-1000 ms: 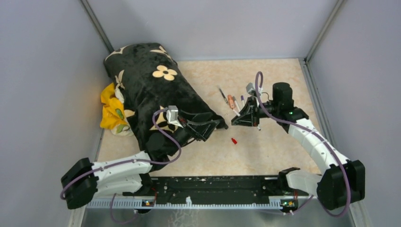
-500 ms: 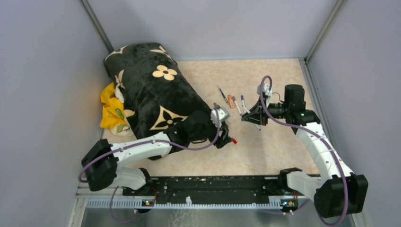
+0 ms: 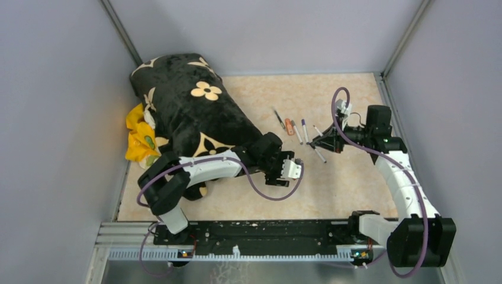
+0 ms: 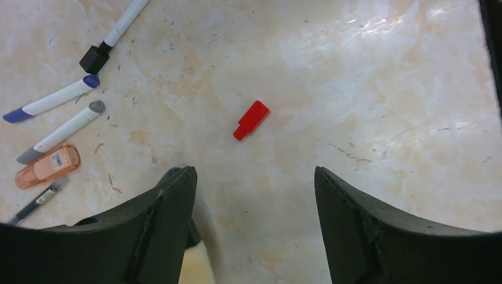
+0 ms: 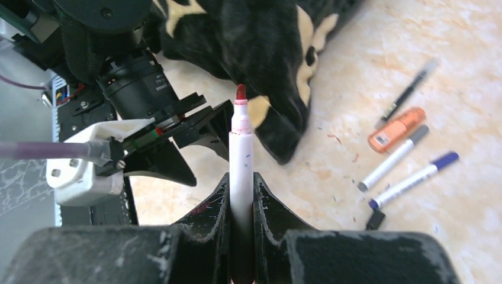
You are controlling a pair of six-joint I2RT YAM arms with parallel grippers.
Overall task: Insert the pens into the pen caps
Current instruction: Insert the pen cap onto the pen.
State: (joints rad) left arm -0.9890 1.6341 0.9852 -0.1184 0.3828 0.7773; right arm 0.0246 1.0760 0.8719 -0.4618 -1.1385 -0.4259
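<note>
A black plush blanket (image 3: 189, 112) with cream flowers is lying bunched along the left of the beige marbled table (image 3: 349, 189), and a yellow cloth (image 3: 139, 141) is peeking out at its left edge, touching it.

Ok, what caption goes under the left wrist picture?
Open left gripper hovering above a red pen cap, pens lying nearby.
</note>
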